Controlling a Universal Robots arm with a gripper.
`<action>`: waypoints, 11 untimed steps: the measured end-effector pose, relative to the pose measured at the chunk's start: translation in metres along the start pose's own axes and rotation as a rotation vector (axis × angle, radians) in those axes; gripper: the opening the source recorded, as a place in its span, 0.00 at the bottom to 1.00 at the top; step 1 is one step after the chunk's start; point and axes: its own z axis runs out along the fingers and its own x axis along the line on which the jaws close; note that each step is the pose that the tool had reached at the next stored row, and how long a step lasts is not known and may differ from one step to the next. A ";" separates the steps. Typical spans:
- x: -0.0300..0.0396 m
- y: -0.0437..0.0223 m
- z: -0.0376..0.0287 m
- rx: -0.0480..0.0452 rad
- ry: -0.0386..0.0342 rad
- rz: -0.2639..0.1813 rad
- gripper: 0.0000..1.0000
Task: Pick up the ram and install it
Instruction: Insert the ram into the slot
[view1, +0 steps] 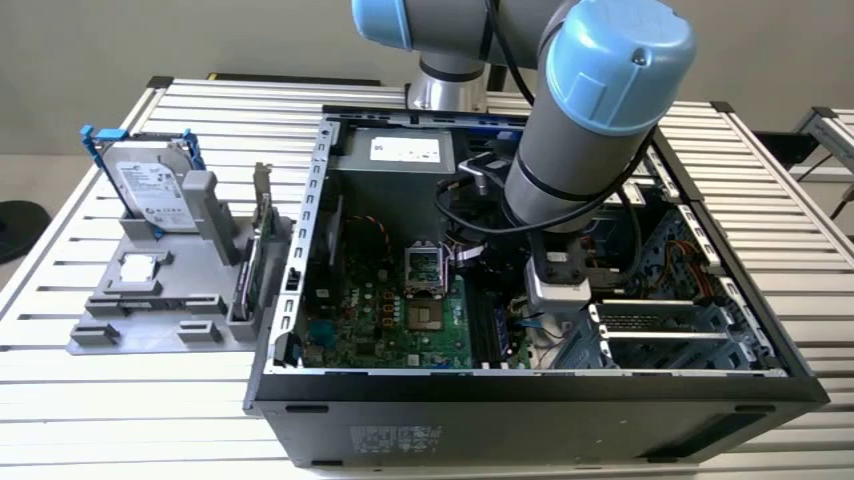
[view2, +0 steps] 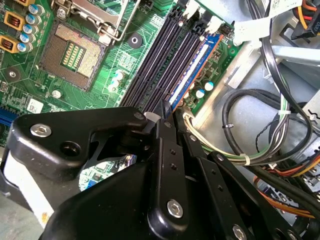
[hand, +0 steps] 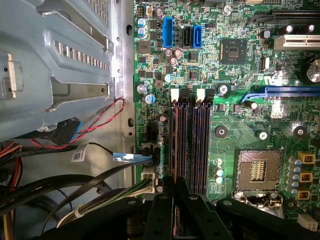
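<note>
The slatted aluminium tabletop (view1: 134, 400) carries an open black steel computer case (view1: 534, 410), and I have the arm reaching down into it, right of centre in the exterior view. In the second wrist view the ram (view2: 190, 73), a long narrow dark board with a bluish face, stands on edge in the slot nearest the edge of the green motherboard (view2: 107, 90), at upper centre. The black fingers (view2: 167, 150) look clamped on its near end at mid-frame, holding it square to the slot.

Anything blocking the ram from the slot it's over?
Nothing visible. The gripper holds the ram lined up along the outermost memory slot, at or in it. The cable bundle lies beside that slot, not across it. The neighbouring slots are empty.
</note>
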 end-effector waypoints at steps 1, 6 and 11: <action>0.0000 0.0001 -0.0001 0.0010 -0.0001 0.000 0.00; 0.0000 0.0000 -0.0001 0.0040 0.0000 0.001 0.00; 0.0000 0.0000 -0.0007 0.0041 -0.0001 0.001 0.00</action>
